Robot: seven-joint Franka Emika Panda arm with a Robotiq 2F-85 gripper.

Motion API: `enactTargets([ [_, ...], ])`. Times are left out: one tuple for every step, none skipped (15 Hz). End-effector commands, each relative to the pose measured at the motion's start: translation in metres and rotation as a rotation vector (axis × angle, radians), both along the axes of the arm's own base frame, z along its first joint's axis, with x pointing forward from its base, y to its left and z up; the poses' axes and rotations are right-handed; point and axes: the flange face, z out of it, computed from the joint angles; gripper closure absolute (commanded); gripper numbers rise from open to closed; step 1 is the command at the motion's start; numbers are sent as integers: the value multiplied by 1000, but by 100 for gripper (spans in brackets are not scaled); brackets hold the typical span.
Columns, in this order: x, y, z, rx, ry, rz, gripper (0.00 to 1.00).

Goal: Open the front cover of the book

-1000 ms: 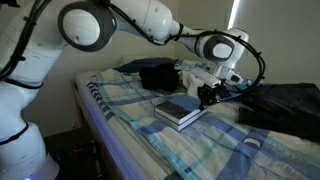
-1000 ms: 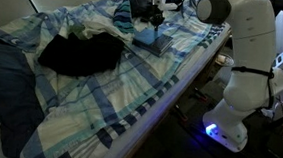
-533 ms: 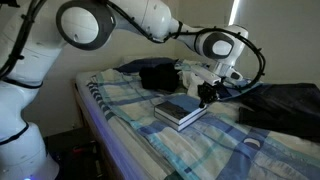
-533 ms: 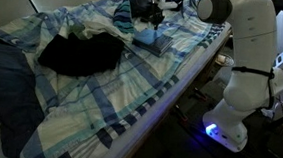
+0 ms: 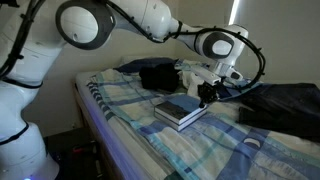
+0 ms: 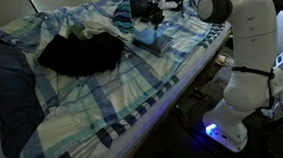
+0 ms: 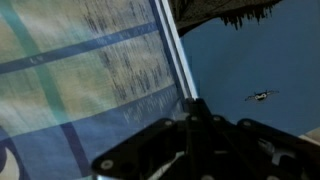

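The book (image 5: 180,110) lies flat on another book on the plaid bedding, a hardback with pale page edges; it also shows small in an exterior view (image 6: 152,42). The front cover (image 7: 250,70), dark blue-grey, fills the right of the wrist view and lies down on the book. A pale strip runs along the cover's long edge. My gripper (image 7: 190,108) is shut, its fingers pressed together with the tips right at that edge. From outside, the gripper (image 5: 206,95) hangs low over the book's far side. Nothing shows between the fingers.
Plaid blue bedding (image 7: 80,80) lies beside the book. A dark heap of clothing (image 6: 81,53) sits mid-bed, and more dark fabric (image 5: 280,105) lies beyond the book. A dark fringed shape is printed at the cover's far end. The robot base (image 6: 234,137) stands at the bedside.
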Motion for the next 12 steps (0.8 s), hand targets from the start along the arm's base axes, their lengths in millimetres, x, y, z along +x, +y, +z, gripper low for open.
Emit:
enactTargets([
  [-6,-2,5,-3,-7,-12,94],
  [-6,-3,4,-7,-6,-13,94],
  [-6,-3,3,-10,-4,-14,94],
  [-6,-3,2,-12,-1,-17,94],
  [-6,-4,0,-14,3,-20,94],
  [-6,-4,-1,-14,5,-22,94],
  [-6,-5,-2,-18,6,-25,94],
  [-5,-5,-3,-24,5,-30,94],
  [-5,-5,-3,-32,4,-36,94],
  [-5,-5,-4,-33,5,-37,94],
  [-5,-5,-4,-35,5,-40,94],
  [-5,-5,-5,-37,7,-41,94],
])
